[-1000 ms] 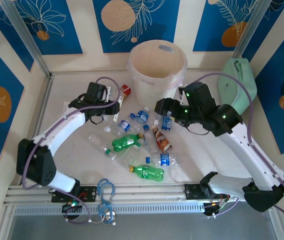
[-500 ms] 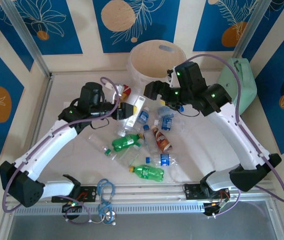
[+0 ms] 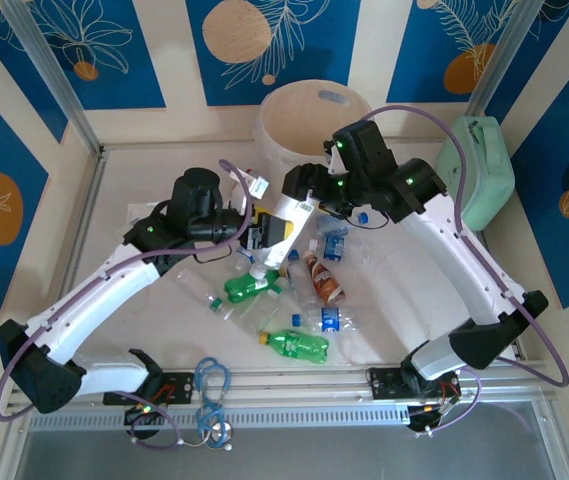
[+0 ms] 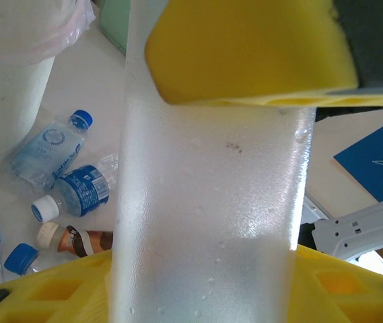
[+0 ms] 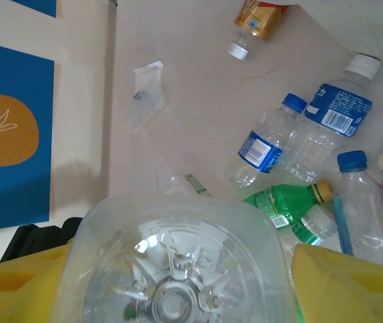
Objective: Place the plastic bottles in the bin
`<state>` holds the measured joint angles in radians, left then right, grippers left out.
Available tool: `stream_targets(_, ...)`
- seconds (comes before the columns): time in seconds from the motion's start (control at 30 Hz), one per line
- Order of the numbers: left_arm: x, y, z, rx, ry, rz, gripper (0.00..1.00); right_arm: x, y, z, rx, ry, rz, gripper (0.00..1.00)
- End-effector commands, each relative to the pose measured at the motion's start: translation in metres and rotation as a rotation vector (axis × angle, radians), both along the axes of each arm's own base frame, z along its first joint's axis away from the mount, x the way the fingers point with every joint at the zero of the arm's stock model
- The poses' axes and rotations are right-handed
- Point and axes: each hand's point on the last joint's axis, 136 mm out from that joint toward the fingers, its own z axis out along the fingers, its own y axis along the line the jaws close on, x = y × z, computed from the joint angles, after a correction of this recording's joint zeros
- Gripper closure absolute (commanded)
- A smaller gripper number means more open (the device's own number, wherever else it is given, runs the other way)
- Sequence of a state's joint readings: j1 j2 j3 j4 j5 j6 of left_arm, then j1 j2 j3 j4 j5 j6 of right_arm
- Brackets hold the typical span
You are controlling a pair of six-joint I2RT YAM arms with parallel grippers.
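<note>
A clear bottle (image 3: 286, 222) hangs tilted above the table, held between both arms. My left gripper (image 3: 261, 232) is shut on its body, yellow pads (image 4: 245, 54) pressed above and below the bottle (image 4: 211, 202). My right gripper (image 3: 299, 185) is closing on the upper end, and the bottle's base (image 5: 171, 269) sits between its yellow fingers (image 5: 339, 289). The bin (image 3: 304, 120) stands just behind. Several bottles lie below: green ones (image 3: 252, 286) (image 3: 299, 345), a brown-red labelled one (image 3: 324, 280) and blue-labelled ones (image 3: 334, 243) (image 5: 268, 141).
A mint-green case (image 3: 479, 170) leans at the right wall. A scrap of clear wrapper (image 5: 147, 84) lies on the left of the table. A blue cable loop (image 3: 212, 385) hangs at the front rail. Metal frame posts stand at the back corners.
My left arm has lifted the clear bottle up and right from the pile. My right gripper has swung left from the bin's front to the bottle's base and narrowed its jaws on it.
</note>
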<state>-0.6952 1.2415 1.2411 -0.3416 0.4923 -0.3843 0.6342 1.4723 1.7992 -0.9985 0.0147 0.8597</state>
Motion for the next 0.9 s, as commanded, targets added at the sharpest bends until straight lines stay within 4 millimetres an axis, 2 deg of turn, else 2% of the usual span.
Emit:
stream_targets(0.0,0.0,-0.006,0.017,-0.011,-0.073,-0.014,0.46,-0.003,-0.002,-0.009,-0.03,0.032,-0.008,0.28)
stream_targets(0.2,0.004,-0.007,0.012,0.008,-0.073,-0.003,0.46,-0.004,-0.002,-0.007,-0.012,0.023,-0.01,0.4)
stream_targets(0.3,0.007,-0.009,0.006,0.005,-0.058,0.007,0.43,-0.003,-0.001,-0.002,0.022,0.009,-0.004,0.42)
stream_targets(0.37,0.008,-0.01,0.005,-0.013,-0.049,0.011,0.35,-0.003,-0.001,0.0,0.064,0.009,0.0,0.44)
stream_targets(0.5,0.008,-0.013,0.006,-0.064,-0.01,0.021,0.0,-0.001,-0.009,0.008,0.164,0.0,-0.006,0.45)
stream_targets(0.63,-0.002,-0.015,0.031,-0.251,0.075,-0.014,0.0,0.001,-0.026,0.019,0.256,-0.052,-0.002,0.46)
stream_targets(0.77,0.0,-0.008,0.04,-0.393,0.241,-0.029,0.0,-0.009,-0.042,0.039,0.369,-0.165,0.066,0.46)
stream_targets(0.87,-0.01,-0.007,0.047,-0.452,0.303,-0.105,0.0,-0.015,-0.053,0.05,0.452,-0.174,0.107,0.48)
